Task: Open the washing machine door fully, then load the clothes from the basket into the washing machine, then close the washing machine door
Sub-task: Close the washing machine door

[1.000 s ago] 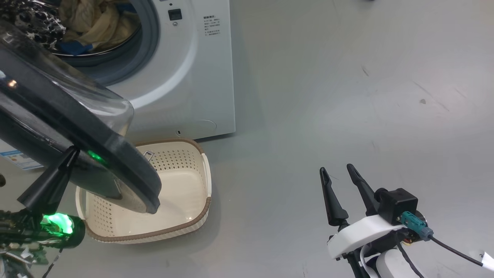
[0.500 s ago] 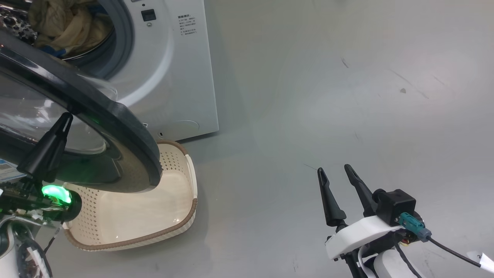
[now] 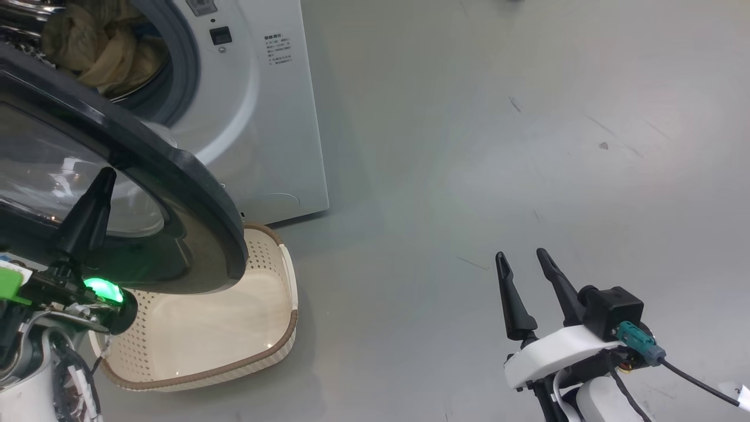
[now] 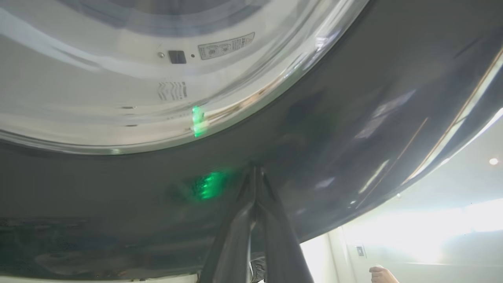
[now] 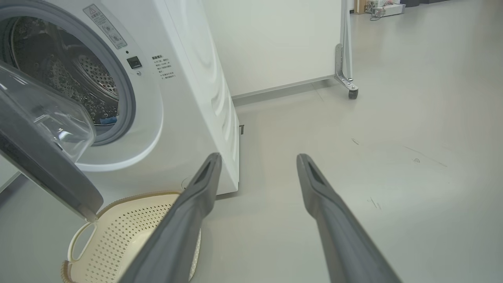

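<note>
Head view: clothes [image 3: 99,53] in drum [image 5: 78,74], basket [image 3: 263,258] empty, washing machine door [image 3: 176,176] ajar. Left gripper [image 3: 104,179], fingers [image 4: 243,220] pressed together, lay against its rim; right gripper [image 3: 520,255] spread. Closing remained.

No wording is coming through legibly. The washing machine [image 3: 275,129] is carrying a block of small dark print [image 3: 278,50] on its white front, at three o'clock from the drum opening in the head view, its lines being too small to read. A grey warning sticker [image 5: 104,26] bearing a triangle sign is sitting at one o'clock of that opening in the right wrist view, its text blurring. Both are also showing through the glass of the washing machine door [image 4: 353,118], equally unreadable.
</note>
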`<state>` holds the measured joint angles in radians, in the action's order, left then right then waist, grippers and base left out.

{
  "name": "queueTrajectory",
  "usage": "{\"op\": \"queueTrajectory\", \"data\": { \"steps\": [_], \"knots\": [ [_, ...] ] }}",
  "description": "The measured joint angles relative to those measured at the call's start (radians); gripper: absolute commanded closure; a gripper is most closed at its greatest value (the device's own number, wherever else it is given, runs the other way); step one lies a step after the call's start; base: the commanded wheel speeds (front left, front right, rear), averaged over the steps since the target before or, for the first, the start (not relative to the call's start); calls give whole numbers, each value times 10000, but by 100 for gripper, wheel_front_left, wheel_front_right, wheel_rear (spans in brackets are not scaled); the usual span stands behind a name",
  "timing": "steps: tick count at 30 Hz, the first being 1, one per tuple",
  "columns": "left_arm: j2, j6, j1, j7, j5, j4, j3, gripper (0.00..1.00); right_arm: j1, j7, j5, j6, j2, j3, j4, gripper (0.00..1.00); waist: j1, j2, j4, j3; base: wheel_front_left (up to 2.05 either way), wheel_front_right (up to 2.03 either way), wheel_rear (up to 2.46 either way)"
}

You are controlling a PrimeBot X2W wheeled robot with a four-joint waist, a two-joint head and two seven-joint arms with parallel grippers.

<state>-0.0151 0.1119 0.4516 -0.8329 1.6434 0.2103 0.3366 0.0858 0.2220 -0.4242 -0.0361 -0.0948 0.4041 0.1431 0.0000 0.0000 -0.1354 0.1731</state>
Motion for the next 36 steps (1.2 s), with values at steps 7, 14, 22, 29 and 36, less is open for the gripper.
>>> {"op": "queueTrajectory", "data": {
  "steps": [7,14,22,29,36],
  "knots": [
    [4,13,-362,610,355,232,-203,100,-13,75,-90,-4,-109,-194,38,0,0,0,272,-299,0,0,0],
    [2,15,-853,1312,621,238,-267,0,-61,88,-134,2,-182,-199,42,0,0,0,662,-573,0,0,0],
    [-2,88,-1132,2466,-585,-1091,142,0,-238,105,-165,15,-203,-196,33,0,0,0,1098,-784,0,0,0],
    [-602,88,-1313,3699,-2911,-3062,23,0,-238,115,-165,90,-209,-161,-54,0,0,0,1291,-766,0,0,0],
    [-1336,92,-2034,5210,-5156,-4265,-792,0,-233,115,-163,90,-207,-142,-79,0,0,0,1366,-667,0,0,0]
  ]
}}
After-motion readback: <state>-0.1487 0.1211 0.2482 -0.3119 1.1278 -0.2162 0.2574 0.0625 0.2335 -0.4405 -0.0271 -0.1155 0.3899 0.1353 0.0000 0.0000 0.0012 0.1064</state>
